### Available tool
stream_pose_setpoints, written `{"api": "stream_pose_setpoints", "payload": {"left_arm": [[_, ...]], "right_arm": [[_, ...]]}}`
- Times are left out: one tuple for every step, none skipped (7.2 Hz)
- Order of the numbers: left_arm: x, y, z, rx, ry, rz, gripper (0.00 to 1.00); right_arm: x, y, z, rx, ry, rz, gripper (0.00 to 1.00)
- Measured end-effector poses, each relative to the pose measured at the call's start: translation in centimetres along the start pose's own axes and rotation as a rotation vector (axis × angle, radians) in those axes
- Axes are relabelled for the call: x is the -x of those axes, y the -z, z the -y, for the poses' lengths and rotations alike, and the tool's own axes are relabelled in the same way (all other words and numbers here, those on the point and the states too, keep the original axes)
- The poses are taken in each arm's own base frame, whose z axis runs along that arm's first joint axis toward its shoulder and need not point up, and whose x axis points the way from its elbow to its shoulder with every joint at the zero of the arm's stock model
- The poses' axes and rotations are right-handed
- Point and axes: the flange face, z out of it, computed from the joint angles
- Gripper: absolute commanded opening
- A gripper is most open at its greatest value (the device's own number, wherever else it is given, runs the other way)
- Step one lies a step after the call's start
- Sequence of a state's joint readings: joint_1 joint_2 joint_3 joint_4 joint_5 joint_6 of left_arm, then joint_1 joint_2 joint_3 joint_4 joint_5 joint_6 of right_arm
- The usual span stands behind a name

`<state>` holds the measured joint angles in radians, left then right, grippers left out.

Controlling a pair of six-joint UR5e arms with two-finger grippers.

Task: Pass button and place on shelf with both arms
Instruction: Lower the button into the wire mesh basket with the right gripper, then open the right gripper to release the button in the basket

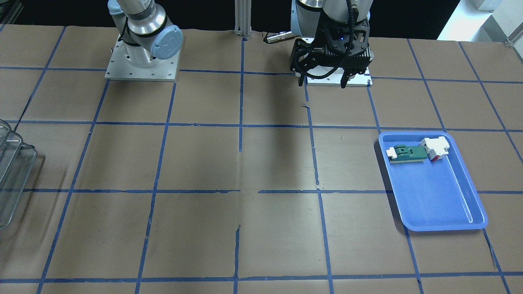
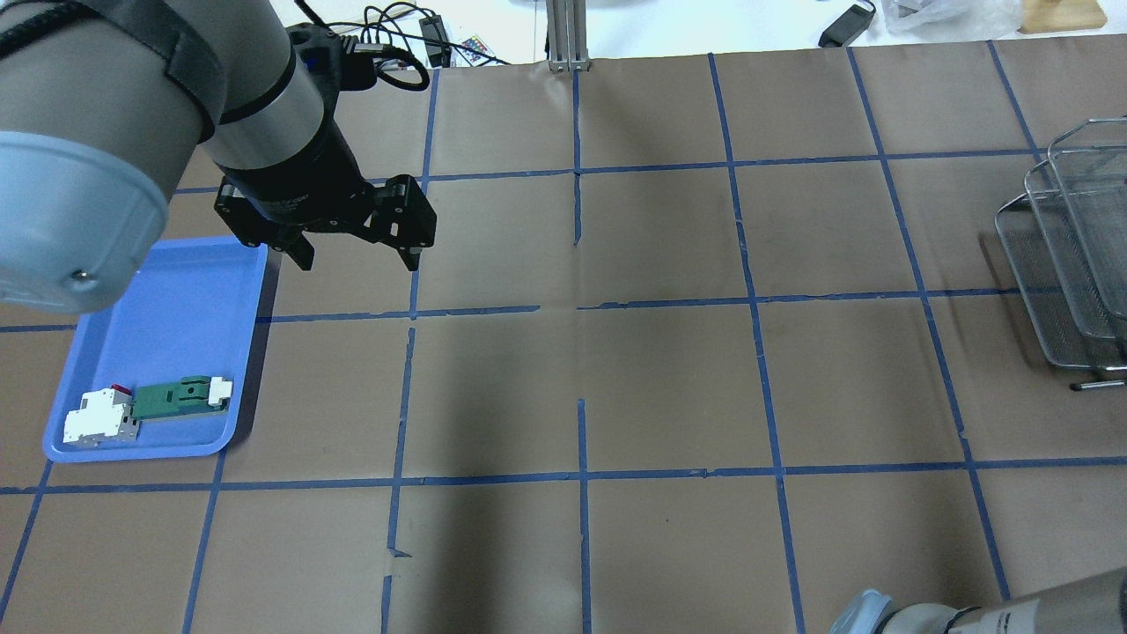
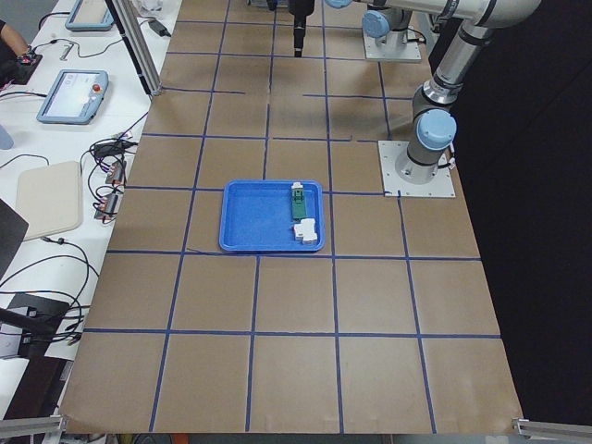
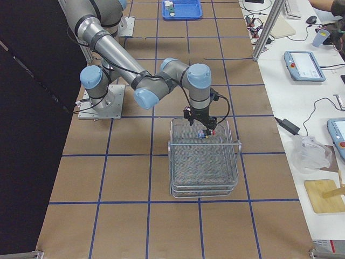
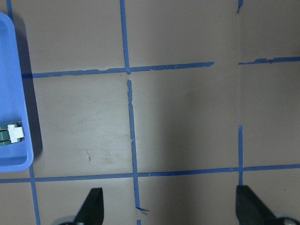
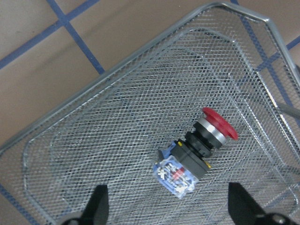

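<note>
Table (image 1: 204, 163): brown paper, blue tape grid. Shelf (image 6: 93, 140): at the robot's right end. Button (image 6: 194, 154): lay on its side on the shelf mesh, long axis slanted from base to red cap, just ahead of right gripper (image 6: 168, 199), whose fingers stood wide apart, touching nothing. Left gripper (image 2: 357, 261): likewise spread and empty, hung near tray (image 2: 176, 299), well apart from shelf. Judgement: button looked placed; right arm nearer, its way off the button lay straight back

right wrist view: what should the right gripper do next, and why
Probably lift the right gripper straight up, clear of the silvery wire-mesh shelf. Its jaws stand wide open, apart from the red-capped push button, which seems to lie on its side on the mesh, so the placing looks done.
</note>
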<state>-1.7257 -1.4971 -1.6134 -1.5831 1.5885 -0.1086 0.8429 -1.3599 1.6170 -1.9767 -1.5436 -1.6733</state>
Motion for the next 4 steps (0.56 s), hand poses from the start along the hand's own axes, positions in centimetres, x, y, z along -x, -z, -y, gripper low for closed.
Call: {"api": "stream_pose_setpoints", "payload": {"left_arm": [[0.0, 0.0, 0.0, -0.002, -0.001, -0.002, 1.0], [0.0, 0.0, 0.0, -0.004, -0.001, -0.004, 1.0], [-0.1, 0.1, 0.0, -0.005, 0.0, -0.006, 1.0], [-0.1, 0.1, 0.0, -0.005, 0.0, -0.008, 1.0]], "right_arm": [[1.9, 2.6, 1.8, -0.003, -0.063, 0.013, 0.91], [4.8, 5.2, 4.7, -0.001, -0.119, 0.027, 0.92], [8.2, 7.4, 8.0, 0.009, -0.185, 0.043, 0.9], [11.9, 9.5, 11.4, 0.018, -0.239, 0.048, 0.9]]}}
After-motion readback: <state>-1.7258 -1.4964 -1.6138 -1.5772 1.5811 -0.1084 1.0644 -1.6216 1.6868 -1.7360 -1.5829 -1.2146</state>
